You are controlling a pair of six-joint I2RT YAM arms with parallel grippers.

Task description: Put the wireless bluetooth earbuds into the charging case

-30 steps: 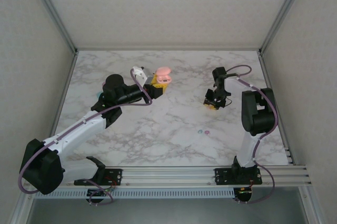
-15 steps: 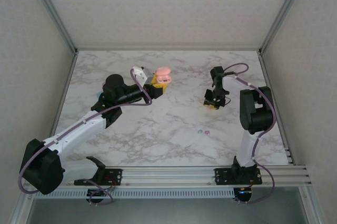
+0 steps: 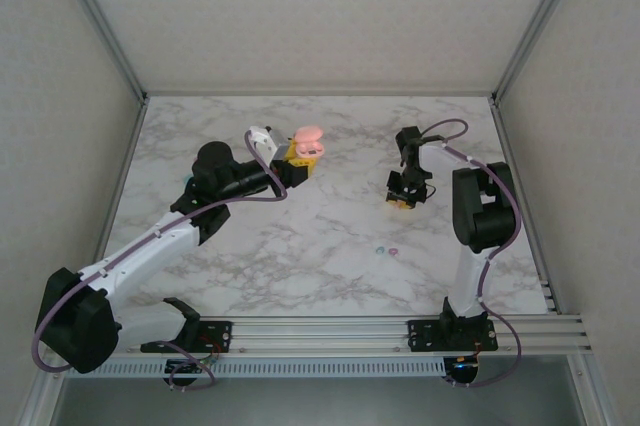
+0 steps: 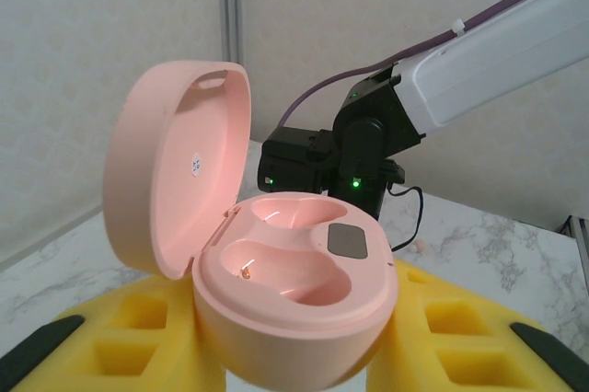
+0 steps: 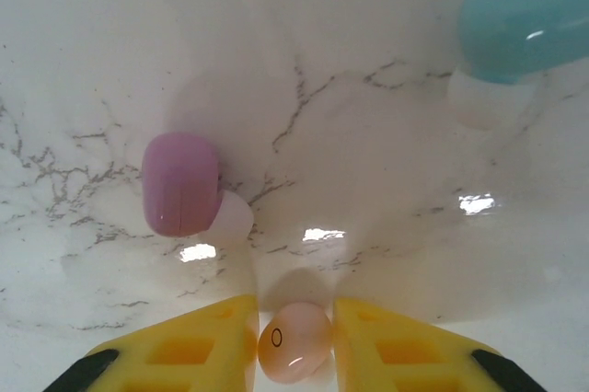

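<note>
So the open pink charging case (image 4: 285, 263) is clamped between the left gripper (image 3: 297, 160) fingers, lid tipped back. Off to the case's right, a pink earbud (image 5: 294, 341) is pinched in the right gripper (image 3: 408, 191). The purple earbud (image 5: 181, 182) and teal earbud (image 5: 525, 19) are left lying on the marble table (image 3: 300, 276), right of the case and nearer the bases.

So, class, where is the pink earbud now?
The rounded pink earbud sits pinched between the right arm's yellow fingers, low in the right wrist view, with the purple earbud nearest on the marble table.
</note>
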